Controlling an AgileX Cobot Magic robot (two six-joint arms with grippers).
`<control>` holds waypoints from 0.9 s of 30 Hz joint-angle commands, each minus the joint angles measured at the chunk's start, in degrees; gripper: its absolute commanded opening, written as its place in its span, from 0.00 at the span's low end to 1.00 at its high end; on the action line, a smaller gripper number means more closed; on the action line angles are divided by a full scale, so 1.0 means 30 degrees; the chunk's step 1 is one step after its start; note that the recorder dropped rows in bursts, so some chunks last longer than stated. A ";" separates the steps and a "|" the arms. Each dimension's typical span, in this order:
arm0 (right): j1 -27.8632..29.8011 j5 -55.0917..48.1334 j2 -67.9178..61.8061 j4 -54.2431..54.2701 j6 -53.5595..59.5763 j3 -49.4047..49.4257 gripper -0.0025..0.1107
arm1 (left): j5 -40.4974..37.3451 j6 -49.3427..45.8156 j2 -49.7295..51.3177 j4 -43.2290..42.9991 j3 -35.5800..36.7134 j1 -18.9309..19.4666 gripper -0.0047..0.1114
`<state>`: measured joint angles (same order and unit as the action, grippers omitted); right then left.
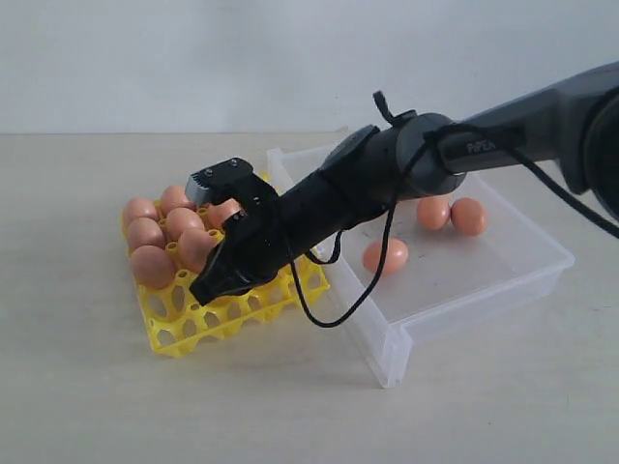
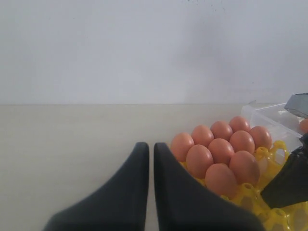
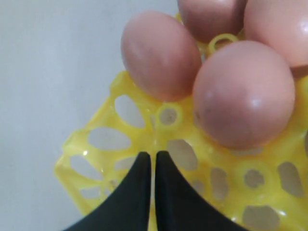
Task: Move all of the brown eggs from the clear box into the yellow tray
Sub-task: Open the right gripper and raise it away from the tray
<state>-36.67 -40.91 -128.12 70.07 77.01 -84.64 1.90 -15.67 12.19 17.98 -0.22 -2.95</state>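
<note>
The right claw (image 1: 208, 288) hangs pressed together and empty over bare cups of the yellow tray (image 1: 193, 329), at five o'clock from the eggs (image 1: 160, 237) seated there. Three more eggs (image 1: 386, 256) lie in the clear box (image 1: 464, 266) at the tray's three o'clock. The left claw (image 2: 150, 147) is pressed together too.

The right arm (image 1: 522, 121) carries small pale lettering reading "PiPER"; no other text is legible.

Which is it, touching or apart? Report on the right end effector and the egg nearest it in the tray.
Apart. The right wrist view shows bare yellow tray between the shut right end effector and the nearest brown egg.
</note>
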 commanded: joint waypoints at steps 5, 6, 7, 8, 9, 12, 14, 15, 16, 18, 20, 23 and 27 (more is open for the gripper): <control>-0.0001 0.2842 0.4607 -0.8012 -0.4519 -0.0002 0.02 | 0.0224 -0.0100 0.0061 0.0100 0.0072 -0.0128 0.07; -0.0001 0.3140 0.5034 -0.8822 -0.5175 -0.0002 0.02 | 0.0224 -0.0100 0.0061 0.0100 0.0072 -0.0128 0.07; -0.0001 0.3477 0.5605 -0.9966 -0.5805 -0.0002 0.02 | 0.0224 -0.0100 0.0061 0.0100 0.0072 -0.0128 0.07; -0.0001 0.3689 0.5945 -1.0847 -0.6306 -0.0002 0.02 | 0.0224 -0.0100 0.0061 0.0100 0.0072 -0.0128 0.07; -0.0001 0.3906 0.6241 -1.1538 -0.6742 -0.0002 0.02 | 0.0224 -0.0100 0.0061 0.0100 0.0072 -0.0128 0.07; -0.0001 0.4415 0.7154 -1.3802 -0.7740 -0.0002 0.02 | 0.0224 -0.0100 0.0061 0.0100 0.0072 -0.0128 0.07; -0.0001 0.4492 0.7635 -1.5857 -0.8523 -0.0002 0.02 | 0.0224 -0.0100 0.0061 0.0100 0.0072 -0.0128 0.07; -0.0001 0.4450 0.7882 -1.7191 -0.9066 -0.0002 0.02 | 0.0224 -0.0100 0.0061 0.0100 0.0072 -0.0128 0.07; -0.0001 0.4275 0.8104 -1.8407 -0.9777 -0.0002 0.02 | 0.0224 -0.0100 0.0061 0.0100 0.0072 -0.0128 0.07; -0.0001 0.3779 0.8518 -2.1886 -1.1961 -0.0002 0.02 | 0.0224 -0.0100 0.0061 0.0100 0.0072 -0.0128 0.07; -0.0001 0.2884 0.8933 -2.5559 -1.4677 -0.0002 0.02 | 0.0224 -0.0100 0.0061 0.0100 0.0072 -0.0128 0.07; -0.0001 0.0528 0.9369 -3.0435 -1.7700 -0.0002 0.02 | 0.0224 -0.0100 0.0061 0.0100 0.0072 -0.0128 0.07; 0.0117 -0.1609 1.0191 -3.3205 -2.0007 -0.0002 0.02 | 0.0224 -0.0100 0.0061 0.0100 0.0072 -0.0128 0.07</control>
<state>-36.67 -43.71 -99.77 -25.31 21.39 -84.64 1.90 -15.67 12.19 17.98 -0.22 -2.95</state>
